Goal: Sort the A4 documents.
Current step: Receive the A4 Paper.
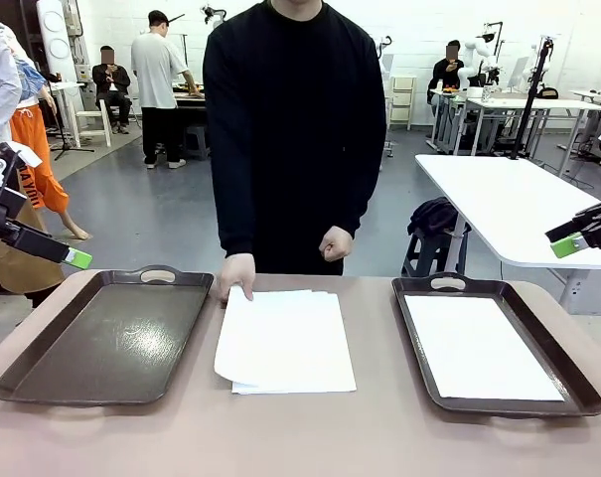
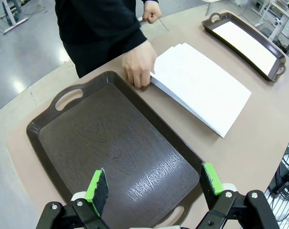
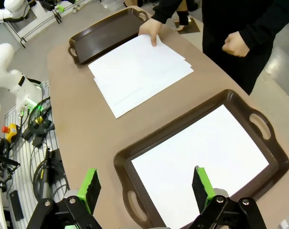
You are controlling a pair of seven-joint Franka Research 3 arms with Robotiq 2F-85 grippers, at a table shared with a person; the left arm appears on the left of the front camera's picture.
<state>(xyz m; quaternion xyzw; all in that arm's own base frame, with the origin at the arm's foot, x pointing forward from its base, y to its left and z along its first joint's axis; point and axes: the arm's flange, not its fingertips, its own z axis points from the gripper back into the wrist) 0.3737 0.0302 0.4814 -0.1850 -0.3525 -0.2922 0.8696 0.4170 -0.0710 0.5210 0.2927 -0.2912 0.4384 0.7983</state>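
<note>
A stack of white A4 documents (image 1: pixel 285 340) (image 2: pixel 201 86) (image 3: pixel 139 71) lies on the table between two dark brown trays. A person's hand (image 1: pixel 236 274) (image 2: pixel 139 64) (image 3: pixel 151 31) rests on the stack's far left corner. The left tray (image 1: pixel 101 333) (image 2: pixel 111 148) holds nothing. In the right tray (image 1: pixel 578 393) (image 3: pixel 182 124) lies one white sheet (image 1: pixel 484 346) (image 3: pixel 201 157). My left gripper (image 1: pixel 72 256) (image 2: pixel 155 182) hovers open above the left tray. Above the right tray, my right gripper (image 1: pixel 573 243) (image 3: pixel 145 185) is also open. Neither holds anything.
The person stands at the far edge, the other hand (image 1: pixel 335 241) closed in a fist off the table. In the right wrist view, cables and gear (image 3: pixel 34 124) sit beyond the table's edge. Bare tabletop (image 1: pixel 280 437) runs along the near edge.
</note>
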